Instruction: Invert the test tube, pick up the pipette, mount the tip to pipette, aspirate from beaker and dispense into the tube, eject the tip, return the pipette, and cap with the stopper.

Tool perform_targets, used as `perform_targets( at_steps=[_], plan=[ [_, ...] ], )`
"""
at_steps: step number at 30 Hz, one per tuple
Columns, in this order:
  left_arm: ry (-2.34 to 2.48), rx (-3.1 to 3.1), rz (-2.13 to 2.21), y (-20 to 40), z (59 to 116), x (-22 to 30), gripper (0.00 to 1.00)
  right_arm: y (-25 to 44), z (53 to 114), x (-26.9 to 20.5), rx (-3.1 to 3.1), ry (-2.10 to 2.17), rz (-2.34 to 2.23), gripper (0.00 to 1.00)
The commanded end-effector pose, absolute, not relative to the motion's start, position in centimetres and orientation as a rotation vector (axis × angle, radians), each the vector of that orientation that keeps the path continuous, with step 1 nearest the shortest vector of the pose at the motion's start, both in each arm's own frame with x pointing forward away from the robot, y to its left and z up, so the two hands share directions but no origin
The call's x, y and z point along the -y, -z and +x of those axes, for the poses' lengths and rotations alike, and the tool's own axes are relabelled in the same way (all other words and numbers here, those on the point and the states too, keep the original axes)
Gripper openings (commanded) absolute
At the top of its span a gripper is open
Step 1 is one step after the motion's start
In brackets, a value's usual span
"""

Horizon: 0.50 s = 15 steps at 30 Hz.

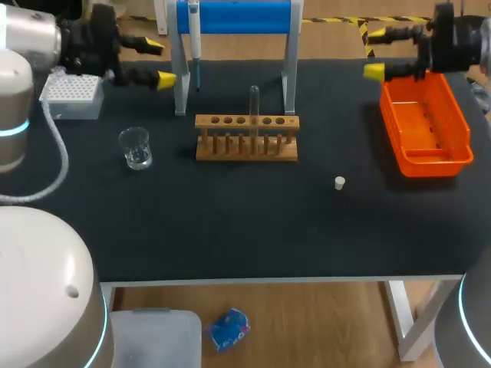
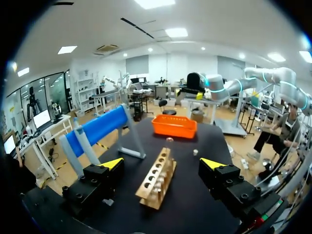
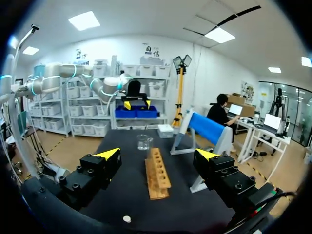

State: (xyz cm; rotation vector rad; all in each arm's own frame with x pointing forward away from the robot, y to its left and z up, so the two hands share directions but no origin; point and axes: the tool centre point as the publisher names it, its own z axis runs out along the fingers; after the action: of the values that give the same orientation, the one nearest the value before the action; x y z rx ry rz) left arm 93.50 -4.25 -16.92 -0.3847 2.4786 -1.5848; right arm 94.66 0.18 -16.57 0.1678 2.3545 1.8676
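A wooden rack [image 1: 245, 139] stands mid-table with a clear test tube [image 1: 254, 100] upside down in one hole. The pipette [image 1: 194, 42] hangs on the blue-topped stand [image 1: 234, 15] behind it. To the left are a glass beaker [image 1: 136, 148] and a white tip box [image 1: 73, 96]. A small white stopper [image 1: 340, 182] lies right of the rack. My left gripper [image 1: 156, 63] hovers open over the back left, near the tip box. My right gripper [image 1: 374, 54] hovers open above the orange bin. Each wrist view looks along the rack [image 2: 157, 178] [image 3: 157, 174] between empty open fingers.
An orange bin [image 1: 426, 126] sits at the back right of the black table. In the right wrist view the beaker [image 3: 143, 142] is beyond the rack and the stopper [image 3: 127, 219] lies close under the gripper. The stand's legs [image 1: 181, 77] flank the rack's rear.
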Motion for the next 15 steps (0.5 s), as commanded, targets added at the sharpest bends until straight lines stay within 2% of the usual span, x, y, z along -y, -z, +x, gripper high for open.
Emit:
perform_targets(
  at_steps=[1, 15],
  plan=[
    [1.598, -2.502, -0.448, 19.22, 92.77, 7.36, 1.0, 18.93, 93.07, -1.84, -2.462, -1.938, 0.042, 1.0],
    [1.598, -2.502, -0.448, 19.22, 92.77, 7.36, 1.0, 18.93, 93.07, -1.84, -2.462, -1.938, 0.042, 1.0]
  ],
)
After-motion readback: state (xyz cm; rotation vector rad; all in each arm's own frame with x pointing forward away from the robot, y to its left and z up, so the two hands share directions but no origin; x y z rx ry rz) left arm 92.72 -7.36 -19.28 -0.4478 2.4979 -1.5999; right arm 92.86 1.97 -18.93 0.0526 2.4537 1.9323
